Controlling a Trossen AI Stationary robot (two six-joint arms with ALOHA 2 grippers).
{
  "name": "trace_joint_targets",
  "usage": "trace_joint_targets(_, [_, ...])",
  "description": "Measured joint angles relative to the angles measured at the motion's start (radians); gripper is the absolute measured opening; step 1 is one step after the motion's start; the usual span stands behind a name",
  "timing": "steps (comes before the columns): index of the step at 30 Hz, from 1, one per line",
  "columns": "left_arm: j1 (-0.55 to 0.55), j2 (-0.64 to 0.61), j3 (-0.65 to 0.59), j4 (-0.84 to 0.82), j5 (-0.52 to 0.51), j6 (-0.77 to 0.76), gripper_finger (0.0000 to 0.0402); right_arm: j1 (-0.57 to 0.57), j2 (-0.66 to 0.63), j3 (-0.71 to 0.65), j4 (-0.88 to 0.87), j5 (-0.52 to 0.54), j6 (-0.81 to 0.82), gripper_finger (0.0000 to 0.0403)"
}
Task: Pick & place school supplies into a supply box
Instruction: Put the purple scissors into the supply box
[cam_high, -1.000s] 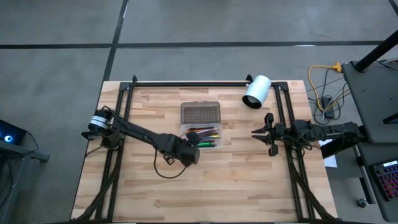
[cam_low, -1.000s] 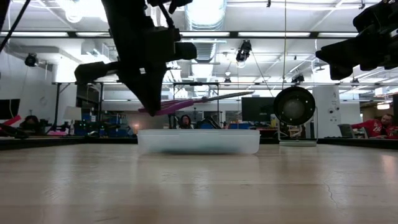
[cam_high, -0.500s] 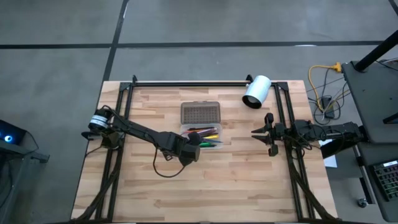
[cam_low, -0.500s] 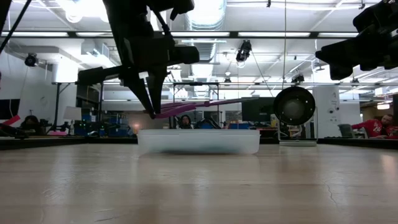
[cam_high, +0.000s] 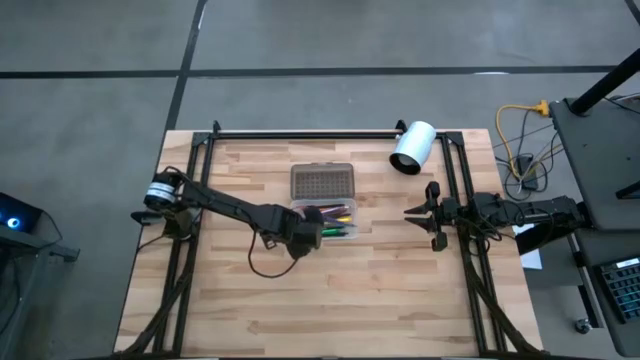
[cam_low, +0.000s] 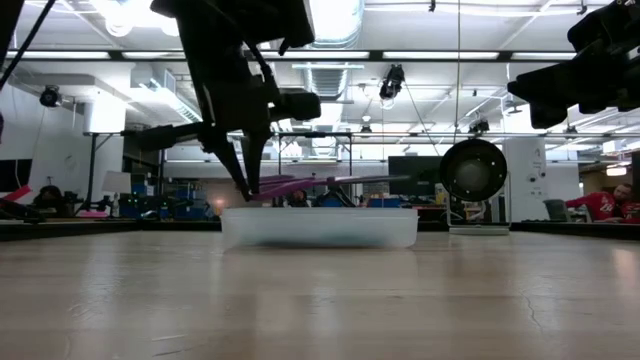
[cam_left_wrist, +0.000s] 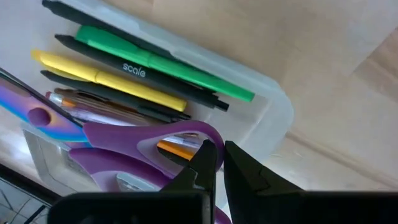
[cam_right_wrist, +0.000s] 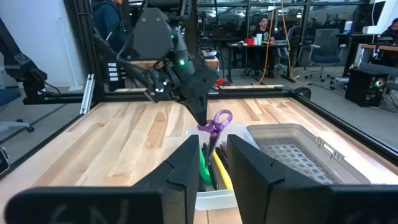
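The clear supply box (cam_high: 330, 224) lies mid-table, its dotted grey lid (cam_high: 322, 182) folded open toward the far side. Inside lie a green pen (cam_left_wrist: 161, 65), a yellow pen (cam_left_wrist: 106, 79), dark pens and an orange one. My left gripper (cam_high: 304, 233) hovers over the box's left end, shut on purple-handled scissors (cam_low: 320, 185) held just above the box rim (cam_low: 320, 212). At the table's right edge my right gripper (cam_high: 425, 214) stands open and level, with nothing between its fingers. My left gripper pinches the scissors by the rounded end of a purple handle loop (cam_left_wrist: 198, 133) between its two fingers. The fingers slant steeply down from the table's left. The scissors lie almost level along the box, blades (cam_left_wrist: 25, 102) pointing toward the table's right, over the pens.
A white cylinder (cam_high: 412, 147) sits raised on a stand at the far right of the table. Black frame rails (cam_high: 300, 133) run along the far edge and both sides. Bare wood stretches along the table's near half. People sit at desks in the room beyond.
My left gripper has shifted toward the far edge, over the box's left end, sunk a little and rolled about its own axis. The scissors, which slanted upward toward the right, have tipped down until nearly level just above the box.
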Motion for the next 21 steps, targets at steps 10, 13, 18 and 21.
trace_joint_targets(10, [0.043, 0.000, -0.027, 0.017, 0.030, 0.040, 0.0000, 0.000, 0.000, 0.000, 0.000, 0.000, 0.000, 0.0078])
trace_joint_targets(13, [0.050, 0.000, -0.027, 0.023, 0.042, 0.042, 0.0000, 0.000, 0.000, 0.000, 0.000, 0.000, 0.000, 0.0073])
trace_joint_targets(18, [0.054, 0.000, -0.027, 0.022, 0.049, 0.047, 0.0000, 0.000, 0.000, 0.000, 0.000, 0.000, 0.000, 0.0068])
trace_joint_targets(21, [0.054, 0.000, -0.027, 0.022, 0.052, 0.048, 0.0000, 0.000, 0.000, 0.000, 0.000, 0.000, 0.000, 0.0070])
